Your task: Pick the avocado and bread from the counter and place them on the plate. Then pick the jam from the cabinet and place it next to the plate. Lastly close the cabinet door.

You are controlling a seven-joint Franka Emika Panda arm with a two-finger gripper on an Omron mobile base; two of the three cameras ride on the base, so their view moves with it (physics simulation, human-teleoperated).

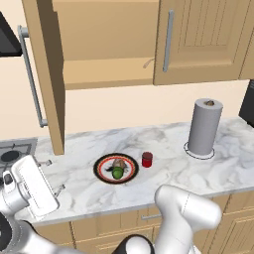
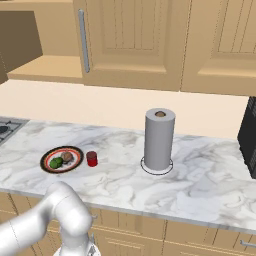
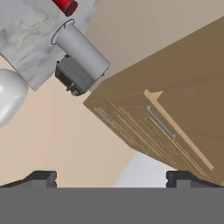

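The plate (image 1: 100, 168) (image 2: 46, 159) lies on the marble counter (image 1: 173, 168), carrying the green avocado (image 1: 117, 173) (image 2: 56, 162) and the brown bread (image 1: 119, 163) (image 2: 67, 157). Just right of the plate stands the red jam (image 1: 147, 159) (image 2: 91, 158) (image 3: 65, 5), upright and apart from the rim. The cabinet (image 1: 106, 44) is open, and its cabinet door (image 1: 47, 74) swings out at the left with its bar handle (image 1: 32, 79) facing away. My gripper (image 1: 54, 175) (image 3: 112, 179) hovers low at the left, below the door, open and holding nothing.
A tall grey paper-towel roll (image 1: 204, 127) (image 2: 159, 140) (image 3: 81, 48) stands right of the jam. A dark appliance (image 2: 248, 140) (image 3: 72, 76) sits at the counter's far right. A stove (image 1: 12, 154) is at the left. Closed wall cabinets (image 1: 203, 39) hang to the right.
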